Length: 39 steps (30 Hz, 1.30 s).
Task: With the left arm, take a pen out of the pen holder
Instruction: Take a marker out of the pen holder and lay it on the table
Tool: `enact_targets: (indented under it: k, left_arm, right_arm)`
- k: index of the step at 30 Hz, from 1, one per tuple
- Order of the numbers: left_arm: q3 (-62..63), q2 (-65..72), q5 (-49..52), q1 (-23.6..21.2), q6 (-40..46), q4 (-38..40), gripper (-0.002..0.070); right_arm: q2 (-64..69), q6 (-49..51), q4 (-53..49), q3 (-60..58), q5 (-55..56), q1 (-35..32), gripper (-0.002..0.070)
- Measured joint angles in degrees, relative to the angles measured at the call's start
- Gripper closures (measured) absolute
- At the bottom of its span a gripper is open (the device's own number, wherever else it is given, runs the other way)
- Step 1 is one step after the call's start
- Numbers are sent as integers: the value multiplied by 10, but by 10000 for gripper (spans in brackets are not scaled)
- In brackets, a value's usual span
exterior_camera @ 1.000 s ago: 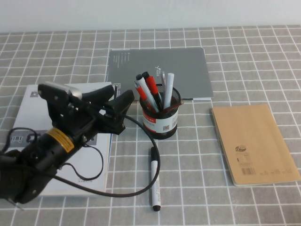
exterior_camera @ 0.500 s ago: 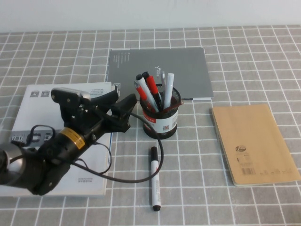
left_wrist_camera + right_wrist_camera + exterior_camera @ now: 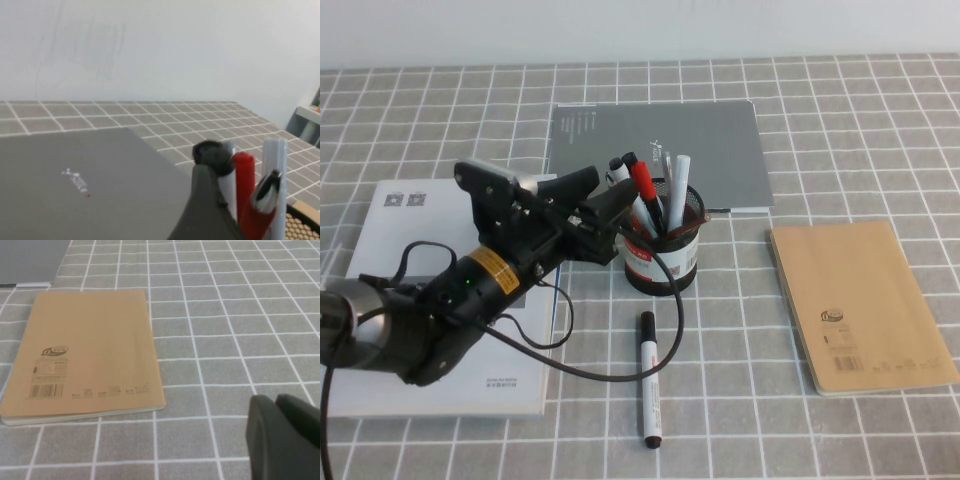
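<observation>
Found left end effector spread wide, tips at the markers standing in the mesh pen holder. Noted right end effector closed, low over desk near tan notebook

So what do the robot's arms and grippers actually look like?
The left arm is black, rounded, with a yellow label band and a looping black cable. The left gripper, at the pen holder, has long tapered black jaws. The right gripper, seen only beside the brown notebook, is matte black too.
</observation>
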<state>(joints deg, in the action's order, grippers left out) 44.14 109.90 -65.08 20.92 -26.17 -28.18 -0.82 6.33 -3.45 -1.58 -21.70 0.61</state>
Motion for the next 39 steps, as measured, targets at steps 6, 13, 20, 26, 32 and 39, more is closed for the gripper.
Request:
enact_targets:
  k: [6,13,20,26,32,39]
  left_arm:
    - [9,4,-3,1,-11,-5,274]
    - [11,38,-3,1,-54,-6,363]
    - [15,40,-3,1,-56,-6,405]
    - [28,40,-3,1,-56,-5,408]
    - [33,40,-3,1,-56,-5,416]
    - [34,40,-3,1,-56,-6,594]
  right_arm:
    - [0,0,0,0,0,0,689]
    - [0,0,0,0,0,0,689]
    - [0,0,0,0,0,0,689]
    - [0,0,0,0,0,0,689]
    - [0,0,0,0,0,0,689]
    - [0,0,0,0,0,0,689]
